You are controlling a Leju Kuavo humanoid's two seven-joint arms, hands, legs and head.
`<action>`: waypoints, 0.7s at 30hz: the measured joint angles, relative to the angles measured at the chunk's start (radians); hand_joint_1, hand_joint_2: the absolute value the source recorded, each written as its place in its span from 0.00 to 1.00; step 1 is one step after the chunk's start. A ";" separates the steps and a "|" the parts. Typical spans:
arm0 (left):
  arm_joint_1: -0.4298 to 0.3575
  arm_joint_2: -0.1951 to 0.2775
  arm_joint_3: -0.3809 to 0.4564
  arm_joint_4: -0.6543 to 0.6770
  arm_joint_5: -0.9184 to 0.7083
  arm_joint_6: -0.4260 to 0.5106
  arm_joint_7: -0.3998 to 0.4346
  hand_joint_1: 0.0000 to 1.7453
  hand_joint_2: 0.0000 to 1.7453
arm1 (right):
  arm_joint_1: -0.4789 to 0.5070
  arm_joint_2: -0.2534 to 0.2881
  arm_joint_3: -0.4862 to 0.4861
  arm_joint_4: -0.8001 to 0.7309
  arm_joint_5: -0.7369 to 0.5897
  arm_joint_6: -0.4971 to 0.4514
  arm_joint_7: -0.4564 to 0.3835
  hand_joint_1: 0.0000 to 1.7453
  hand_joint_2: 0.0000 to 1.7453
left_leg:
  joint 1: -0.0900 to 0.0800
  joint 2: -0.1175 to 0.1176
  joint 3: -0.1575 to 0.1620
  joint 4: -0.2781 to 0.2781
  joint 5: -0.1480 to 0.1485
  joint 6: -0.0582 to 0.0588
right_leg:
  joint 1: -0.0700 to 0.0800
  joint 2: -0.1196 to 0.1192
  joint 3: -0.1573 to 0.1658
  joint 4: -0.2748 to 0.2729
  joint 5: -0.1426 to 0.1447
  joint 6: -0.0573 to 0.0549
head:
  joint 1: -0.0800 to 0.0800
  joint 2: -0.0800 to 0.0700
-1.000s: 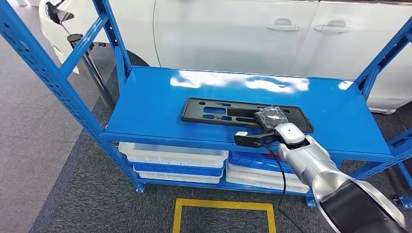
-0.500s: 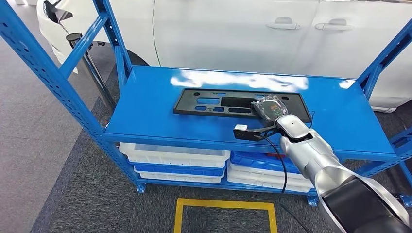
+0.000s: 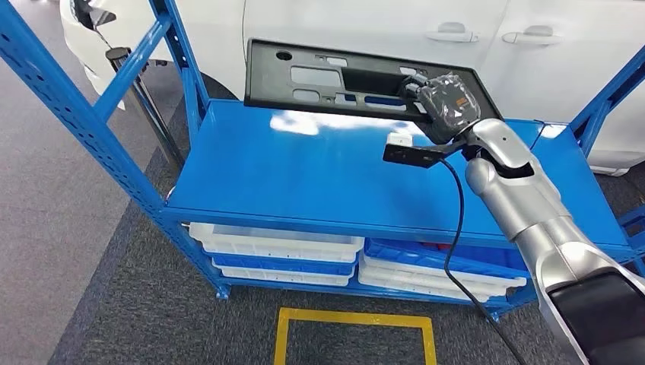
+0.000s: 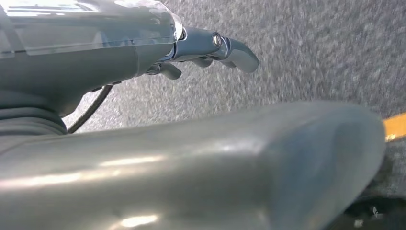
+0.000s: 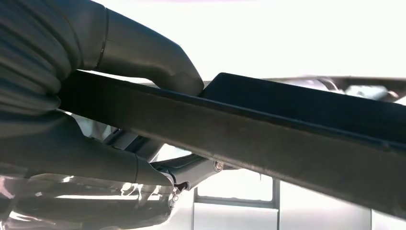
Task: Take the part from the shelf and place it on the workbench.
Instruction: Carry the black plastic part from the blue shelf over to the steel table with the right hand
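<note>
Black plastic, long and flat with cut-out slots, the part (image 3: pixel 342 80) hangs in the air above the blue shelf (image 3: pixel 319 175), lifted clear of its top board and tilted up toward the white car (image 3: pixel 380 30) behind. The right robot hand (image 3: pixel 445 103) grips it near its right end; in the right wrist view the thumb (image 5: pixel 143 52) presses on one face of the part (image 5: pixel 287 129) while the fingers (image 5: pixel 95 158) close under the other. The left robot hand (image 4: pixel 210 48) hangs by the robot's side over the grey carpet, holding nothing, its fingers loosely curled. The take-from-the-shelf step looks all but done; carrying comes next. That move calls for a firm grip on the long, overhanging piece, swinging it clear of the blue uprights (image 3: pixel 179 53) and turning toward the counter, which is not in sight.
</note>
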 joint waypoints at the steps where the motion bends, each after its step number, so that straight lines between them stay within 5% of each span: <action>1: 0.000 0.000 0.000 0.000 0.000 0.000 0.000 0.00 0.00 | 0.005 -0.008 -0.005 -0.032 -0.031 0.014 -0.011 1.00 1.00 | 0.000 0.001 0.000 0.001 -0.003 -0.006 | -0.002 -0.001 0.002 -0.003 0.001 -0.004 | 0.000 0.000; 3: -0.001 0.000 0.000 0.000 0.000 0.002 0.000 0.00 0.00 | 0.013 -0.021 -0.016 -0.096 -0.108 0.047 -0.036 1.00 1.00 | 0.000 0.004 -0.015 0.040 -0.031 -0.016 | -0.008 -0.002 0.008 -0.011 0.003 -0.016 | 0.000 0.000; 6: -0.001 0.001 0.000 0.000 0.001 0.004 0.001 0.00 0.00 | 0.025 -0.032 -0.027 -0.187 -0.263 0.100 -0.073 1.00 1.00 | 0.001 0.007 -0.100 0.222 -0.116 -0.025 | -0.008 -0.001 0.013 -0.013 0.001 -0.027 | 0.000 0.000; 8: -0.001 0.001 0.000 0.000 0.001 0.007 0.003 0.00 0.00 | 0.048 -0.036 -0.028 -0.250 -0.365 0.114 -0.096 1.00 1.00 | 0.002 0.008 -0.133 0.280 -0.116 -0.026 | -0.006 0.001 0.017 -0.012 -0.003 -0.028 | 0.000 0.000; 12: -0.004 0.002 0.000 0.000 0.002 0.013 0.008 0.00 0.00 | 0.111 -0.039 -0.037 -0.372 -0.533 0.105 -0.146 1.00 1.00 | 0.000 0.008 -0.037 0.060 0.007 -0.012 | -0.001 0.003 0.029 -0.003 -0.017 -0.020 | 0.000 0.000; 16: -0.007 0.002 0.001 0.000 0.008 0.022 0.015 0.00 0.00 | 0.194 -0.021 -0.046 -0.478 -0.639 0.079 -0.197 1.00 1.00 | -0.002 0.006 -0.010 0.000 0.013 0.006 | 0.003 0.001 0.027 0.000 -0.022 -0.002 | 0.000 0.000; 18: -0.008 0.003 0.001 0.000 0.010 0.027 0.015 0.00 0.00 | 0.250 0.003 -0.048 -0.530 -0.683 0.072 -0.223 1.00 1.00 | 0.002 0.007 -0.005 -0.008 0.017 0.016 | 0.000 0.001 0.015 0.031 -0.047 0.008 | 0.000 0.000; 21: -0.011 0.003 0.001 0.000 0.011 0.029 0.015 0.00 0.00 | 0.349 0.048 -0.048 -0.606 -0.778 0.087 -0.270 1.00 1.00 | 0.004 0.007 -0.002 -0.012 0.019 0.022 | -0.008 0.001 -0.064 0.208 -0.137 0.022 | 0.000 0.000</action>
